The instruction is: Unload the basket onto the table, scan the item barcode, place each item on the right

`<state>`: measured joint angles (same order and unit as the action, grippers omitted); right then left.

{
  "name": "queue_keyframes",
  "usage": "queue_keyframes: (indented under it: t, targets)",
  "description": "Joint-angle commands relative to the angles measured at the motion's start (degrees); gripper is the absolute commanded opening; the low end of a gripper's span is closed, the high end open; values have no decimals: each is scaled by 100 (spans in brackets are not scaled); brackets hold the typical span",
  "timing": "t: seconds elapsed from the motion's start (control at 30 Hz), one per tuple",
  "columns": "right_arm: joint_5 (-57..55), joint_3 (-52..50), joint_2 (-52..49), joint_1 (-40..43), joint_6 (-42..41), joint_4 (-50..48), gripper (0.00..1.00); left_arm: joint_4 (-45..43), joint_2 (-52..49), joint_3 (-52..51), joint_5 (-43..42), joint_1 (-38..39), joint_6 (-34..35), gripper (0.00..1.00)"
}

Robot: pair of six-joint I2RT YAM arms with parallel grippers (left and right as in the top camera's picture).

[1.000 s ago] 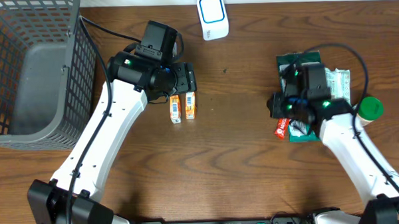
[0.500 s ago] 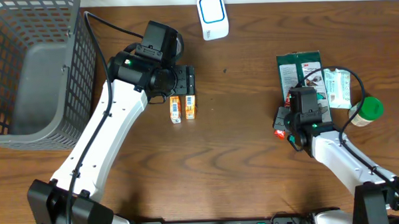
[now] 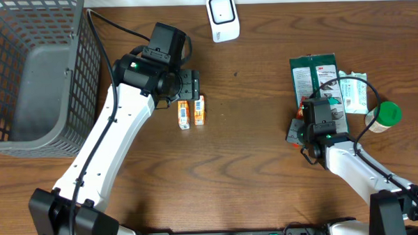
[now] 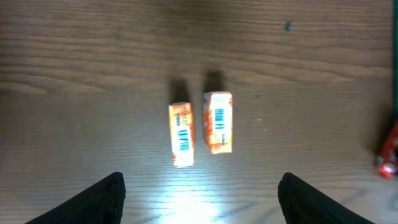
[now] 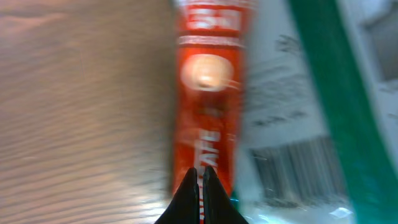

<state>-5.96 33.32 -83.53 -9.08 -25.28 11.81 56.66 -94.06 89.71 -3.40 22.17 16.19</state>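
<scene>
Two small orange boxes (image 3: 191,111) lie side by side on the wooden table, barcodes facing up; in the left wrist view they are the left box (image 4: 181,134) and the right box (image 4: 218,121). My left gripper (image 3: 190,90) hovers just behind them, open and empty (image 4: 202,180). The white scanner (image 3: 221,17) stands at the table's far edge. My right gripper (image 3: 297,130) is shut (image 5: 201,171), its tips over a red packet (image 5: 208,93) with nothing visibly between them.
A grey wire basket (image 3: 26,75) fills the far left. On the right lie a green packet (image 3: 315,72), a white packet (image 3: 354,91) and a green-lidded bottle (image 3: 384,115).
My right gripper has shut and drawn back from over the green packet toward the table's front, now by the red packet. The scanner's blue face has gone grey. The left arm barely moved.
</scene>
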Motion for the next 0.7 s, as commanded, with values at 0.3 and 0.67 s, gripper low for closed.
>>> queue_keyframes:
  t: [0.3,0.67]
  targets:
    - [-927,791,393,-35,332,1012,6,22,68,-2,413,-114,-87,80]
    - [2017,1545,848,-39,625,1445,57,35,164,-2,389,-778,210,80]
